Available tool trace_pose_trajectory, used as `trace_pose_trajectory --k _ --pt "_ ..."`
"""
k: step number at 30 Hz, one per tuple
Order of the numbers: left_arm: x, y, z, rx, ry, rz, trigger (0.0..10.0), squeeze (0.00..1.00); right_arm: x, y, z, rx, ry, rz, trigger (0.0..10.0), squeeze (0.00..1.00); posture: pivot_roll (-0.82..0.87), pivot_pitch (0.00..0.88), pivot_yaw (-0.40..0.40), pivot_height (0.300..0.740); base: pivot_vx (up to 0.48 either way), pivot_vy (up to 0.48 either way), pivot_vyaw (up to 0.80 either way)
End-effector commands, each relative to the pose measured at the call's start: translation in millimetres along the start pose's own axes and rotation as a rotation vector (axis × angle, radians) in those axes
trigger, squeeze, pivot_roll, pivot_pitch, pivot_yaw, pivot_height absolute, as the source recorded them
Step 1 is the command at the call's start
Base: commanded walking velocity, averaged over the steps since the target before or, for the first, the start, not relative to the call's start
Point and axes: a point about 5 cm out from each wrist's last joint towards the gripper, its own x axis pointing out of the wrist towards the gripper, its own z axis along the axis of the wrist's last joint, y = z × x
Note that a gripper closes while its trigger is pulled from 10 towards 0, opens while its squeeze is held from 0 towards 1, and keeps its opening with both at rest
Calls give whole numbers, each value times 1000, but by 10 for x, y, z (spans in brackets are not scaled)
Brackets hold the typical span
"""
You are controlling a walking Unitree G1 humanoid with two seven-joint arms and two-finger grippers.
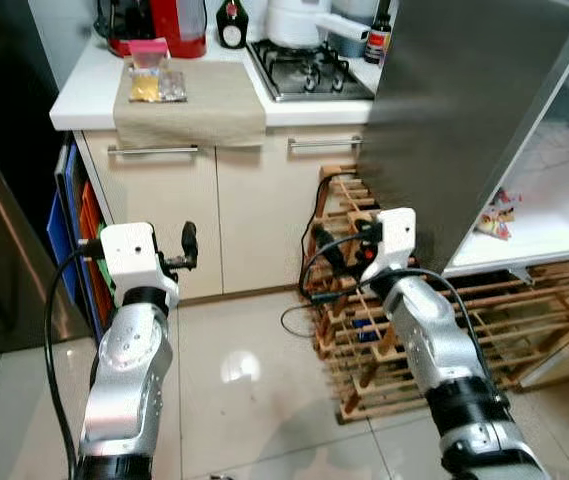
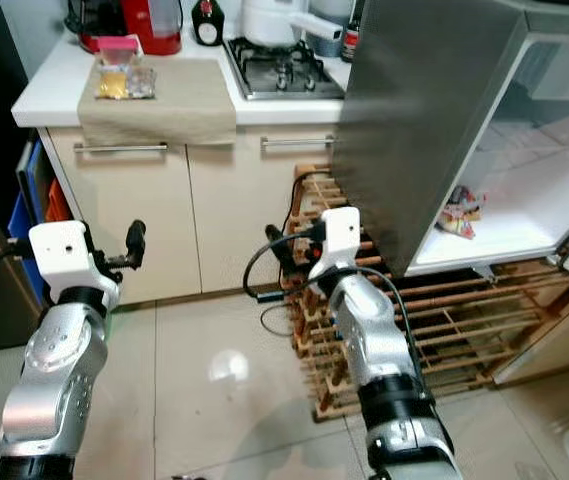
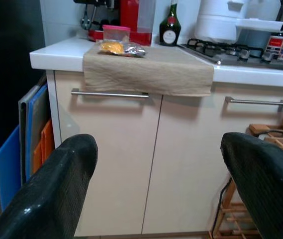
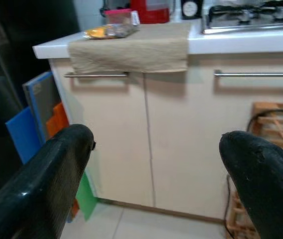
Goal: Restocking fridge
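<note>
Small food packets (image 1: 156, 85) and a pink-lidded tub (image 1: 148, 50) lie on a beige cloth (image 1: 192, 105) that hangs over the white counter's edge. At the right a grey fridge door (image 1: 454, 110) stands open. The white shelf (image 1: 554, 235) inside holds one snack packet (image 1: 496, 214). Both arms are raised in front of the cream cabinet doors (image 1: 214, 215), below the counter. My left gripper (image 3: 156, 164) is open with nothing between its fingers. My right gripper (image 4: 156, 164) is open and holds nothing as well, near the wooden rack.
A wooden rack (image 1: 464, 320) with cables stands on the tiled floor under the open fridge. Blue and orange boards (image 1: 69, 240) lean between the cabinet and a dark appliance (image 1: 4, 250) at the left. A gas hob (image 1: 309, 72), a red appliance (image 1: 169, 25) and a bottle (image 1: 231, 25) sit on the counter.
</note>
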Motion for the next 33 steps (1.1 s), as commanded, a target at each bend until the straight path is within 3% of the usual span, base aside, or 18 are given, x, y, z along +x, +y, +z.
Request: trace_pose_trajectory --k 1,3,6,11,14,15,16,17,23,27,33 --pt "-5 2 -52 25 52 -8 10000 0 11 -48 29 23 -15 -18 10000 153 52 0 -67 740 0 0 406" --pt "-48 63 -136 38 100 -9 10000 0 -4 -67 -4 23 -3 -22 10000 180 57 0 -71 740 0 0 403" --pt "-84 112 -185 -20 133 2 10000 0 -33 -101 -64 1 21 -31 10000 192 62 0 -70 740 0 0 402" --pt "-106 55 -119 -23 110 -29 10000 0 -81 -191 -83 -22 24 -68 10000 188 61 0 -43 740 0 0 406" --pt "-59 -19 19 51 35 -80 10000 0 -84 -235 -107 21 26 -109 10000 184 55 0 -11 740 0 0 448" --pt "-40 -35 66 82 10 -96 10000 0 -81 -251 -115 36 29 -135 10000 145 54 0 -6 740 375 0 544" --pt "4 -33 143 148 -17 -102 10000 0 -71 -293 -129 47 39 -196 10000 0 54 0 10 740 480 0 0" --pt "16 -18 154 169 -15 -104 10000 0 -68 -308 -130 44 41 -217 10000 0 55 0 11 740 480 0 0" --pt "30 159 67 118 56 -16 10000 0 -57 -364 -96 65 12 -266 10000 0 71 0 -10 740 464 0 0" --pt "73 123 15 80 103 -19 10000 0 -35 -348 -30 51 -28 -242 10000 0 53 0 33 740 0 0 375" --pt "110 61 112 164 60 -71 10000 0 32 -279 9 82 -65 -222 10000 4 33 0 75 740 0 0 546"
